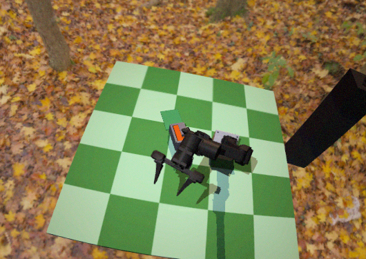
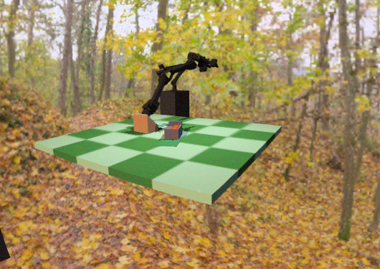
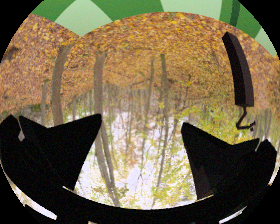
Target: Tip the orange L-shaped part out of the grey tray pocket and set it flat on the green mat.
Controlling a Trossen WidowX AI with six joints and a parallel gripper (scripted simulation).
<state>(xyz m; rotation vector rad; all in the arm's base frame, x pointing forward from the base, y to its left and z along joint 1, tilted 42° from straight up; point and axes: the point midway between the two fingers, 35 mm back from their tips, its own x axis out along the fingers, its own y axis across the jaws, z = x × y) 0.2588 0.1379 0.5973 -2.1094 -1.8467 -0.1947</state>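
Note:
The orange part (image 1: 178, 132) (image 2: 176, 127) lies in the top of the grey tray (image 1: 173, 140) (image 2: 173, 133). It shows as a flat orange bar; the arm hides some of the tray in the top view, so its L-shape cannot be made out. The green mat (image 1: 170, 118) (image 2: 168, 143) lies against the tray's far side in the top view, with nothing on it. My gripper (image 1: 166, 189) (image 3: 142, 122) is wide open and empty, raised high above the table and away from the tray. The wrist view shows neither tray nor part.
The arm stands on a tan wedge-sided block (image 2: 143, 123) close beside the tray. Its links pass over the tray's edge in the top view. A tall dark pillar (image 1: 324, 122) (image 2: 174, 103) (image 3: 239, 70) stands beyond the checkered table (image 1: 131, 219) (image 2: 140, 166).

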